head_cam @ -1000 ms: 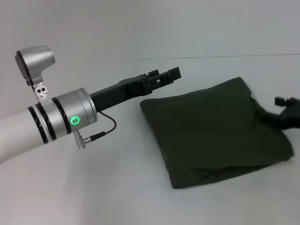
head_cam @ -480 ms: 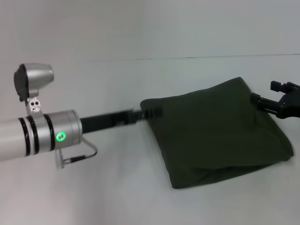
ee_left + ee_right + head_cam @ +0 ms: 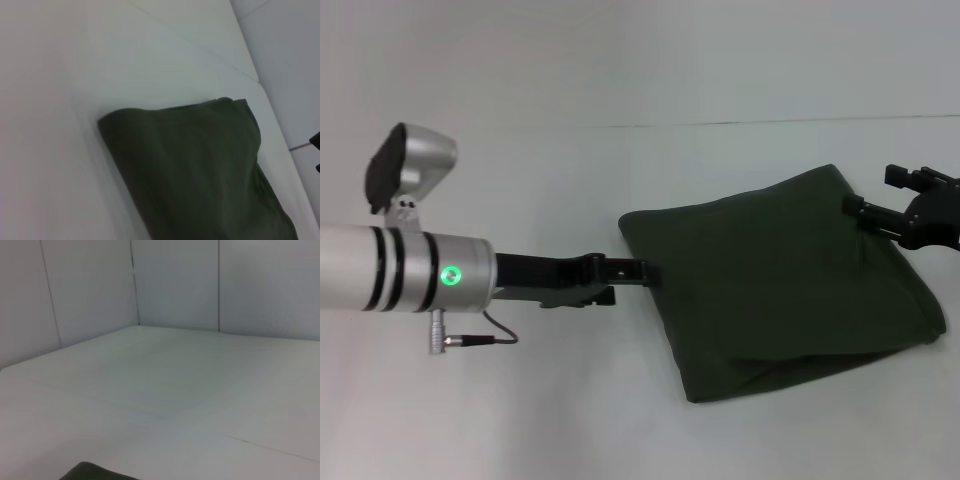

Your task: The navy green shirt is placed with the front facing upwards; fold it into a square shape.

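The navy green shirt (image 3: pixel 780 280) lies folded into a rough square on the white table, plain green side up, its print and label hidden. Its near edge bulges with loose layers. My left gripper (image 3: pixel 642 271) comes in low from the left, and its tip meets the shirt's left edge. At the shirt's far right corner my right gripper (image 3: pixel 873 190) stands open, one fingertip (image 3: pixel 858 206) above the cloth. The left wrist view shows the shirt (image 3: pixel 190 165) close below. Only a corner of the shirt (image 3: pixel 95 472) appears in the right wrist view.
The white table (image 3: pixel 520 420) runs back to a pale wall (image 3: pixel 620 60). A thin cable (image 3: pixel 500 328) hangs under the left wrist. Panelled walls (image 3: pixel 175 285) stand behind the table (image 3: pixel 175 390) in the right wrist view.
My left arm has swung down from above the shirt's far left corner to its left edge. My right gripper stayed open and rose a little.
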Robot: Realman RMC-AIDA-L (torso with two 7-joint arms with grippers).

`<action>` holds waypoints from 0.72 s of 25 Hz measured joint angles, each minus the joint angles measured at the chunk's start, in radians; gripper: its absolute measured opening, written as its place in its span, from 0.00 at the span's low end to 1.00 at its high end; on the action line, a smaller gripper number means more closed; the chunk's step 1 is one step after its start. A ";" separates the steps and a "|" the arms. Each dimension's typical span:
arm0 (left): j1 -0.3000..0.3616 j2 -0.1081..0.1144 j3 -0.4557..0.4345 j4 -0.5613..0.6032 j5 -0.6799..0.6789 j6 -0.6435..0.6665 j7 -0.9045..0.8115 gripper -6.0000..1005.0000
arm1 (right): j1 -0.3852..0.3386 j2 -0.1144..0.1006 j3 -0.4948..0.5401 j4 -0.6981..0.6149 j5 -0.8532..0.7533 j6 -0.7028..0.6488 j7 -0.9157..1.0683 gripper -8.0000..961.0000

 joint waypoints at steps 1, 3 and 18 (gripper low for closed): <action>-0.010 0.000 0.000 -0.015 0.001 -0.004 -0.003 0.80 | 0.001 0.000 0.000 0.002 0.000 -0.001 -0.003 0.85; -0.029 0.000 0.000 -0.045 0.002 -0.015 -0.011 0.80 | 0.002 -0.001 0.001 0.005 0.001 -0.002 -0.011 0.85; -0.051 -0.010 0.000 -0.131 0.005 -0.130 -0.045 0.79 | 0.005 -0.001 0.000 0.009 0.003 -0.012 -0.021 0.84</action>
